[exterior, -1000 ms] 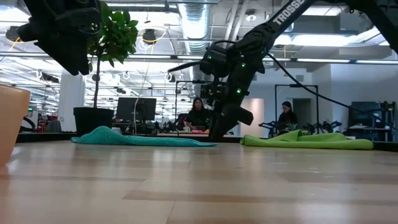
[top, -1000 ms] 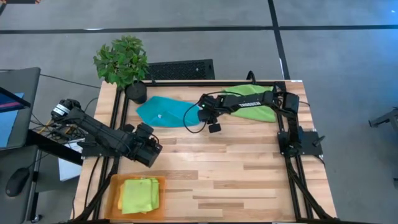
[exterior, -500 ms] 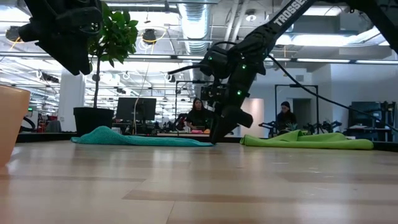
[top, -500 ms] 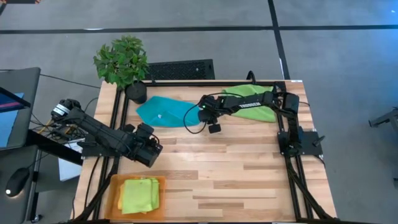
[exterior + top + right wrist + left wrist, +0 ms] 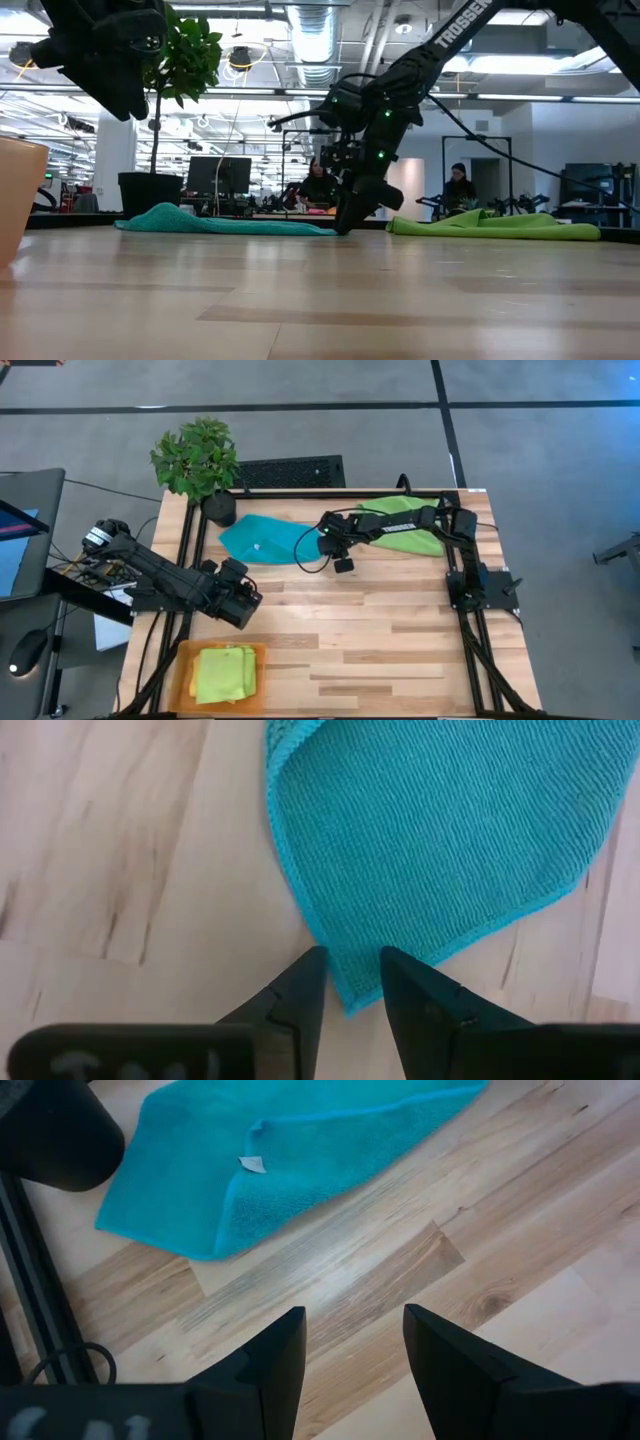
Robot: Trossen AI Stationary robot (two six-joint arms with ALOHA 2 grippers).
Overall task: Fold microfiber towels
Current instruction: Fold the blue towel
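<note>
A teal towel (image 5: 262, 540) lies spread flat at the table's far left, with a small white tag (image 5: 252, 1165). My right gripper (image 5: 350, 995) is low over the table at the towel's right corner (image 5: 352, 982). It is open by a narrow gap, one finger on either side of the corner. A lime green towel (image 5: 405, 525) lies crumpled at the far right, under my right arm. A folded lime green towel (image 5: 225, 673) lies in the orange tray (image 5: 185, 655). My left gripper (image 5: 350, 1350) is open and empty, above bare wood at the left. My right gripper comes from above, pointing down, with its fingers (image 5: 300, 992) on either side of the teal towel's right corner (image 5: 345, 975), which lies flat on the table. I cannot tell whether the fingers touch the cloth.
A potted plant (image 5: 197, 460) stands at the far left corner, just behind the teal towel. Black frame rails (image 5: 190, 550) run along the table's left and right sides. Bare wood (image 5: 380, 630) fills the middle and the near right.
My right gripper has come down a little toward the table, at the teal towel's right corner. Neither towel has moved.
</note>
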